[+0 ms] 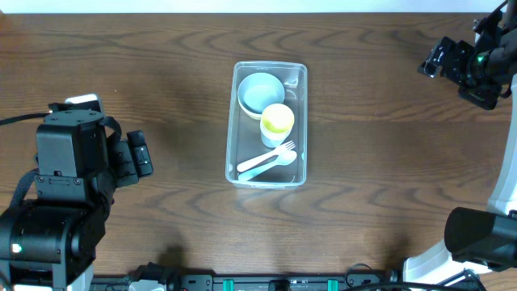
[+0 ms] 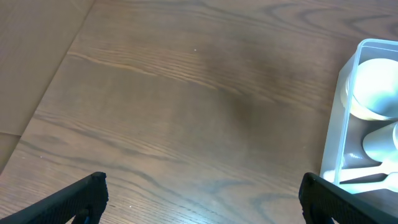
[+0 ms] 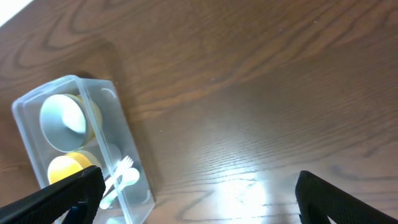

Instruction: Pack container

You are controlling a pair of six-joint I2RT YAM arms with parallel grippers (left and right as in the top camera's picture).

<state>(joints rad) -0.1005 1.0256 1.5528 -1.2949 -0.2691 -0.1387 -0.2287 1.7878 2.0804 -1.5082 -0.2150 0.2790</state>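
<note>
The clear rectangular container (image 1: 300, 121) stands in the middle of the table. It holds a pale blue bowl (image 1: 261, 90), a yellow cup (image 1: 277, 121), and a white fork and spoon (image 1: 268, 160). It also shows at the right edge of the left wrist view (image 2: 336, 130) and at the lower left of the right wrist view (image 3: 121, 134). My left gripper (image 1: 139, 153) is open and empty, well to the left of the container; its fingers frame bare wood (image 2: 202, 199). My right gripper (image 1: 440, 58) is open and empty at the far right, raised above the table (image 3: 196, 199).
The table is dark brown wood (image 1: 161, 65). The left arm's forearm (image 1: 48, 234) fills the lower left corner, and the right arm's links (image 1: 477, 238) the lower right. The table's far edge runs along the top of the overhead view.
</note>
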